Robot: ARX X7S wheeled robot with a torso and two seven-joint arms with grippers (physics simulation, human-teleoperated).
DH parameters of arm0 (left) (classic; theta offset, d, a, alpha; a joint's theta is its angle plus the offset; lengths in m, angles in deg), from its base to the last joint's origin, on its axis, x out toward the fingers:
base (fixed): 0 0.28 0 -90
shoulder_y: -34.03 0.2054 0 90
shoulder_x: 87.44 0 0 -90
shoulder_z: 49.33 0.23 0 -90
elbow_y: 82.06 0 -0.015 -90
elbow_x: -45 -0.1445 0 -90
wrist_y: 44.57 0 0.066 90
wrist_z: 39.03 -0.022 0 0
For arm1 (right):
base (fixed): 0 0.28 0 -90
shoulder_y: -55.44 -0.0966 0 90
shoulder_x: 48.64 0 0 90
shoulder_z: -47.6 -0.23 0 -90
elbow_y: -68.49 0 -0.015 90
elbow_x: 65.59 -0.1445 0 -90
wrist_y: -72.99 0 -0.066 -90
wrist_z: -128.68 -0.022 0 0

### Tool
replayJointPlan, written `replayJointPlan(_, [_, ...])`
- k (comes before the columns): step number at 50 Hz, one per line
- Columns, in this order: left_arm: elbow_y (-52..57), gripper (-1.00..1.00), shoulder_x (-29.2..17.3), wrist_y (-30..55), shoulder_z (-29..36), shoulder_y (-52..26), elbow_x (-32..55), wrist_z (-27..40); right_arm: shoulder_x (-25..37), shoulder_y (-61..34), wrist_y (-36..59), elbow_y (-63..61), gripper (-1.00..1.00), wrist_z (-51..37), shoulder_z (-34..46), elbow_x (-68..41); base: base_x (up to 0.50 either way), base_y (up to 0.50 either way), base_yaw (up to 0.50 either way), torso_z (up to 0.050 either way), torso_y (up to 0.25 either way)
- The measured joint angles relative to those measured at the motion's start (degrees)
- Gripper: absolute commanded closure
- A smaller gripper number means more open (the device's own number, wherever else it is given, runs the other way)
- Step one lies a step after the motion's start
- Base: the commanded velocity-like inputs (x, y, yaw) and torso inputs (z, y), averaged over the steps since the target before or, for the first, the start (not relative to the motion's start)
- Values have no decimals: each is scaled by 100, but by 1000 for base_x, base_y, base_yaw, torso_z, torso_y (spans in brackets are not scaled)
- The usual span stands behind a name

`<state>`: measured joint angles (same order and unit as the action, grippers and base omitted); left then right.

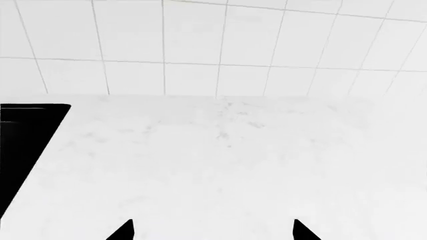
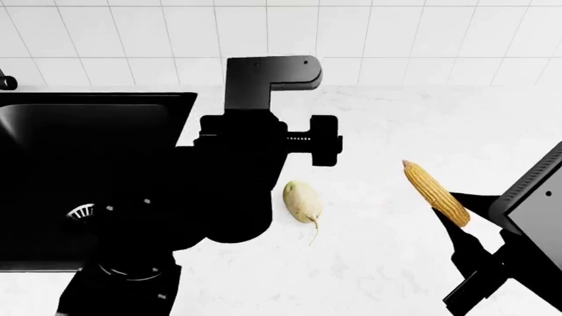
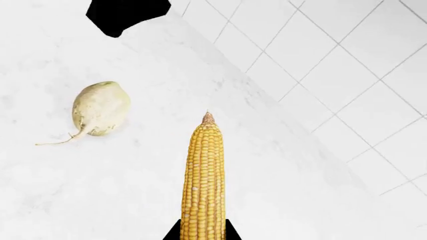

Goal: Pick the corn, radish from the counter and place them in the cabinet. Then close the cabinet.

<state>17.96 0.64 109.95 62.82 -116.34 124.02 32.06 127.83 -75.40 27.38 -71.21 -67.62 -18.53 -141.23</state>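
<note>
The corn (image 2: 433, 187), a yellow cob, lies lengthwise between the jaws of my right gripper (image 2: 459, 214), tip pointing away toward the tiled wall. In the right wrist view both black fingertips (image 3: 175, 232) press against the thick end of the corn (image 3: 203, 180); I cannot tell if it rests on the counter. The radish (image 2: 301, 201), pale cream-green with a thin tail, lies on the white marble counter (image 2: 395, 131) left of the corn; it also shows in the right wrist view (image 3: 100, 107). My left gripper (image 1: 212, 231) is open and empty over bare counter (image 1: 233, 165). The cabinet is out of view.
A black sink (image 2: 79, 151) is set into the counter at the left; its corner shows in the left wrist view (image 1: 23, 140). My left arm (image 2: 246, 164) hangs over the sink's right edge, next to the radish. A white tiled wall (image 2: 395, 39) backs the counter.
</note>
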Motion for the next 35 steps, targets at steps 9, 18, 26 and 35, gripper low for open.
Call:
replayJointPlan(9, [-292, -100, 61, -541, 359, 176, 559, 564, 158, 255, -400, 20, 100, -10, 51, 58, 0, 0, 0, 0, 0])
replayJointPlan(18, [-459, -100, 58, -944, 649, 392, 889, 923, 227, 416, -618, 41, 100, -20, 79, 98, 0, 0, 0, 0, 0])
replayJointPlan(26, [-464, -100, 51, -1268, 869, 599, 1028, 1118, 236, 491, -710, 62, 100, -19, 76, 120, 0, 0, 0, 0, 0])
replayJointPlan(35, [-376, -100, 52, -1593, 1095, 790, 1139, 1226, 238, 538, -751, 78, 100, -8, 50, 135, 0, 0, 0, 0, 0])
